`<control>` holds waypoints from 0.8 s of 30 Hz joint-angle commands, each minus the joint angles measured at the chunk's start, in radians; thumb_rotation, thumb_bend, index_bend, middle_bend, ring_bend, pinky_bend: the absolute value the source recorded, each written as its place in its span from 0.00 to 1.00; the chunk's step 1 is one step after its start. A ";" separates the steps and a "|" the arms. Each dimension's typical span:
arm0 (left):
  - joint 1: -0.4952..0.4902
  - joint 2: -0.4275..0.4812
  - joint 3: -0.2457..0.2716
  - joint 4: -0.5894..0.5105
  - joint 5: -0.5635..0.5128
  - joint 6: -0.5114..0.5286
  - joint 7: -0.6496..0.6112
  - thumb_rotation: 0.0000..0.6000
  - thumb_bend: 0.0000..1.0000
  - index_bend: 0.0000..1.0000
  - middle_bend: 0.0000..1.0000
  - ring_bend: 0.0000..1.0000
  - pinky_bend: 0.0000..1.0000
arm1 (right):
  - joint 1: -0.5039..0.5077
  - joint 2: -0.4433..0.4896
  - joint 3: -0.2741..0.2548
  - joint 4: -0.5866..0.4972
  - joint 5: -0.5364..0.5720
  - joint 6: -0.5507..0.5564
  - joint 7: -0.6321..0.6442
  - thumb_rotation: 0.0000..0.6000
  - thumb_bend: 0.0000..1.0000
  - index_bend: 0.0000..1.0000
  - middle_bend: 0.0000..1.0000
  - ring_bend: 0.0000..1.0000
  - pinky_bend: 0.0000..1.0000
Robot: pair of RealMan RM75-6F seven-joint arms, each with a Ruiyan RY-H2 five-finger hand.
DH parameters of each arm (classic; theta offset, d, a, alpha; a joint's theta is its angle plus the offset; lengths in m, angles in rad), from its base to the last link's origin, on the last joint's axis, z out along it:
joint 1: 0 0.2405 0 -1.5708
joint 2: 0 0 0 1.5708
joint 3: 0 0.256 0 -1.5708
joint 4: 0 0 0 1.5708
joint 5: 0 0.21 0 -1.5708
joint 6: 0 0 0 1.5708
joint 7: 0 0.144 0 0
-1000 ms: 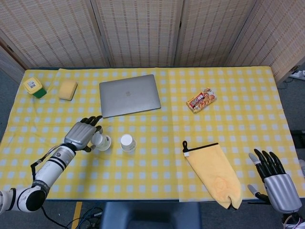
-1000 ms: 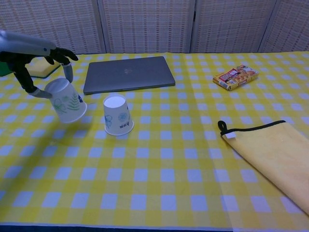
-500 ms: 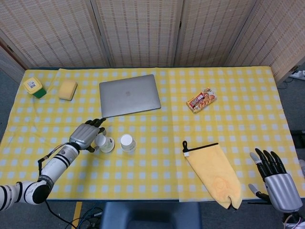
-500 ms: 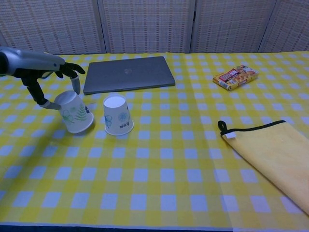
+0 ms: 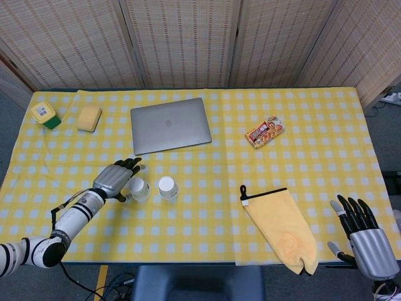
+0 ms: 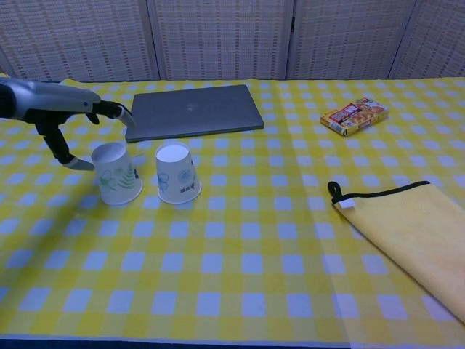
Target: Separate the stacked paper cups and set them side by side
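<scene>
Two white paper cups stand upside down side by side on the yellow checked cloth. The left cup (image 5: 139, 189) (image 6: 118, 173) has a green leaf print, and the right cup (image 5: 167, 187) (image 6: 176, 173) has a blue print. My left hand (image 5: 116, 180) (image 6: 65, 116) hovers just left of and above the left cup with its fingers spread. Its thumb reaches down close to the cup's side and the other fingers are lifted off. My right hand (image 5: 363, 235) is off the table's front right corner, fingers apart and holding nothing.
A closed grey laptop (image 5: 170, 125) (image 6: 192, 110) lies just behind the cups. A snack packet (image 5: 265, 131) (image 6: 354, 115) sits right of it. A yellow cloth mitt (image 5: 280, 227) (image 6: 414, 233) lies front right. A yellow sponge (image 5: 89, 117) and a green container (image 5: 45, 115) sit far left.
My left hand brought the tilted, lifted cup down beside the other cup. It now stands on its rim, and the fingers have spread away from it.
</scene>
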 commanded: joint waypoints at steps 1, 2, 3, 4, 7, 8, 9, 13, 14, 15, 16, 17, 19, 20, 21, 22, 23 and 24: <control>0.008 0.054 -0.008 -0.078 0.008 0.036 0.013 1.00 0.33 0.06 0.00 0.00 0.16 | -0.001 0.001 -0.002 0.001 -0.003 0.003 0.004 1.00 0.20 0.00 0.00 0.00 0.00; 0.013 0.076 -0.008 -0.111 0.012 0.053 0.018 1.00 0.33 0.05 0.00 0.00 0.16 | -0.002 0.002 -0.002 0.002 -0.004 0.004 0.006 1.00 0.20 0.00 0.00 0.00 0.00; 0.021 0.102 -0.009 -0.149 0.019 0.076 0.025 1.00 0.33 0.05 0.00 0.00 0.16 | -0.002 0.003 -0.002 0.003 -0.007 0.006 0.008 1.00 0.20 0.00 0.00 0.00 0.00; 0.036 0.139 -0.008 -0.201 0.034 0.109 0.032 1.00 0.33 0.05 0.00 0.00 0.16 | -0.002 0.005 -0.003 0.004 -0.009 0.008 0.012 1.00 0.20 0.00 0.00 0.00 0.00; 0.105 0.237 0.007 -0.336 0.110 0.218 0.033 1.00 0.33 0.04 0.00 0.00 0.16 | -0.003 0.009 -0.004 0.006 -0.011 0.011 0.022 1.00 0.20 0.00 0.00 0.00 0.00; 0.133 0.262 0.014 -0.368 0.141 0.251 0.025 1.00 0.33 0.04 0.00 0.00 0.16 | -0.003 0.010 -0.005 0.006 -0.011 0.010 0.025 1.00 0.20 0.00 0.00 0.00 0.00; 0.184 0.297 0.029 -0.412 0.204 0.307 0.001 1.00 0.33 0.03 0.00 0.00 0.16 | -0.002 0.011 -0.006 0.006 -0.012 0.009 0.028 1.00 0.20 0.00 0.00 0.00 0.00; 0.390 0.348 0.119 -0.430 0.504 0.508 -0.117 1.00 0.33 0.00 0.00 0.00 0.16 | 0.001 0.013 -0.006 0.002 -0.005 -0.001 0.032 1.00 0.20 0.00 0.00 0.00 0.00; 0.441 0.345 0.145 -0.406 0.577 0.560 -0.147 1.00 0.33 0.00 0.00 0.00 0.16 | 0.002 0.012 -0.006 0.000 -0.002 -0.006 0.031 1.00 0.20 0.00 0.00 0.00 0.00; 0.499 0.332 0.172 -0.362 0.658 0.623 -0.180 1.00 0.33 0.00 0.00 0.00 0.16 | 0.004 0.011 -0.006 -0.002 0.003 -0.014 0.029 1.00 0.20 0.00 0.00 0.00 0.00; 0.543 0.317 0.190 -0.322 0.708 0.671 -0.197 1.00 0.33 0.00 0.00 0.00 0.16 | 0.005 0.008 -0.007 -0.004 0.006 -0.021 0.024 1.00 0.20 0.00 0.00 0.00 0.00; 0.581 0.298 0.202 -0.281 0.752 0.717 -0.211 1.00 0.33 0.00 0.00 0.00 0.16 | 0.006 0.005 -0.008 -0.006 0.006 -0.027 0.014 1.00 0.20 0.00 0.00 0.00 0.00; 0.665 0.246 0.221 -0.185 0.816 0.813 -0.222 1.00 0.33 0.00 0.00 0.00 0.16 | 0.008 -0.005 -0.016 -0.008 -0.005 -0.040 -0.012 1.00 0.20 0.00 0.00 0.00 0.00; 0.695 0.223 0.224 -0.149 0.836 0.848 -0.222 1.00 0.33 0.00 0.00 0.00 0.16 | 0.009 -0.010 -0.019 -0.009 -0.010 -0.045 -0.022 1.00 0.19 0.00 0.00 0.00 0.00; 0.726 0.201 0.225 -0.113 0.847 0.882 -0.219 1.00 0.33 0.00 0.00 0.00 0.16 | 0.010 -0.015 -0.022 -0.010 -0.014 -0.051 -0.033 1.00 0.19 0.00 0.00 0.00 0.00; 0.768 0.168 0.222 -0.065 0.859 0.934 -0.210 1.00 0.33 0.00 0.00 0.00 0.16 | 0.012 -0.022 -0.024 -0.010 -0.015 -0.058 -0.046 1.00 0.19 0.00 0.00 0.00 0.00; 0.794 0.144 0.217 -0.033 0.866 0.966 -0.206 1.00 0.33 0.00 0.00 0.00 0.16 | 0.013 -0.027 -0.025 -0.011 -0.013 -0.065 -0.055 1.00 0.20 0.00 0.00 0.00 0.00; 0.821 0.120 0.211 -0.001 0.864 0.998 -0.202 1.00 0.33 0.00 0.00 0.00 0.16 | 0.013 -0.031 -0.025 -0.013 -0.009 -0.072 -0.063 1.00 0.20 0.00 0.00 0.00 0.00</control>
